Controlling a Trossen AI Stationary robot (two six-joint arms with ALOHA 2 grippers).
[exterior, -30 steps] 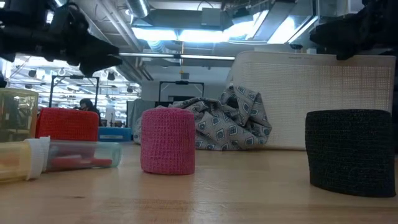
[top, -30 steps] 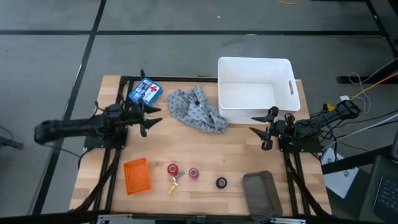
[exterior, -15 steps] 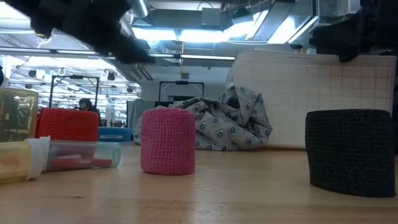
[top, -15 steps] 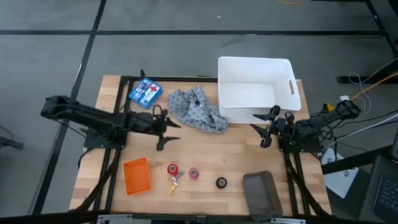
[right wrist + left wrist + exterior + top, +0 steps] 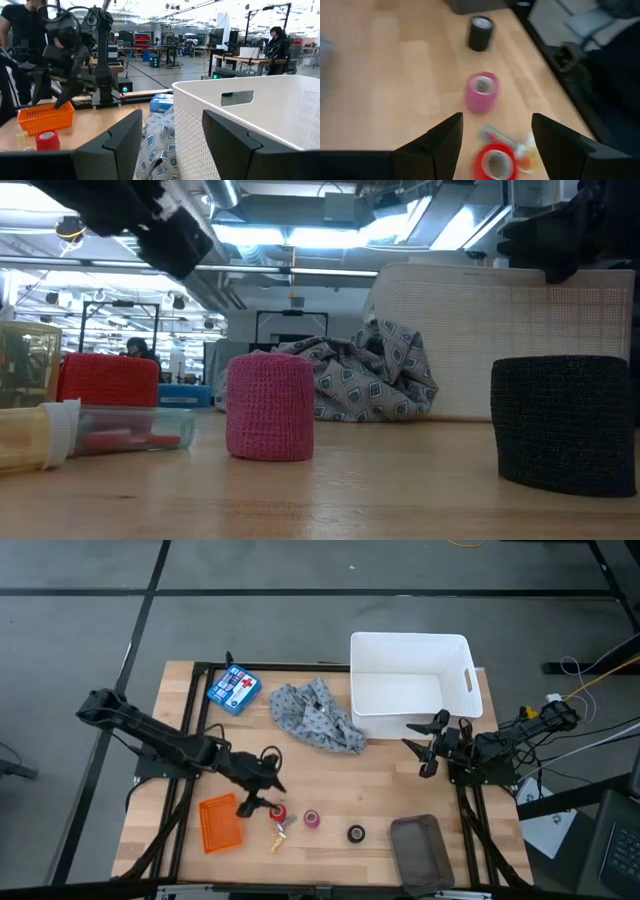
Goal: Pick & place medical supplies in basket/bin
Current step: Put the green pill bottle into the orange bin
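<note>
Since 1 s ago the left claw [image 5: 262, 783] has swung from beside the blue cardboard box w/ red cross [image 5: 233, 688] down toward the desk's front edge; it now hangs over the small red tape roll [image 5: 279, 812], fingers spread apart, nothing held. The right claw [image 5: 428, 743] hasn't moved: it waits just beside the large white plastic tub [image 5: 411, 682], fingers apart, empty. None of the supplies have shifted.

The desk [image 5: 380, 800] is a pale wood slab on a black frame, w/ grey floor around it. Red roll, small pink tape roll [image 5: 312, 818] and small black tape roll [image 5: 356, 833] sit in a row near the front edge, apart from each other. A tiny yellowish piece [image 5: 278, 836] lies just in front of the red roll, and the flat orange plastic tray [image 5: 221, 822] is to their left. The grey patterned cloth [image 5: 315, 717] is crumpled against the tub's left wall. A dark grey tray [image 5: 416, 848] sits at the front right.

The low view shows a workshop w/ ceiling strip lights behind the pink roll [image 5: 270, 407] and black roll [image 5: 563, 423]. The right wrist view adds a person [image 5: 278, 42] far back among benches. The left wrist view looks down on the red roll [image 5: 495, 161] between its own fingers [image 5: 442, 142], prob. not touching it, though blur makes that unclear.
</note>
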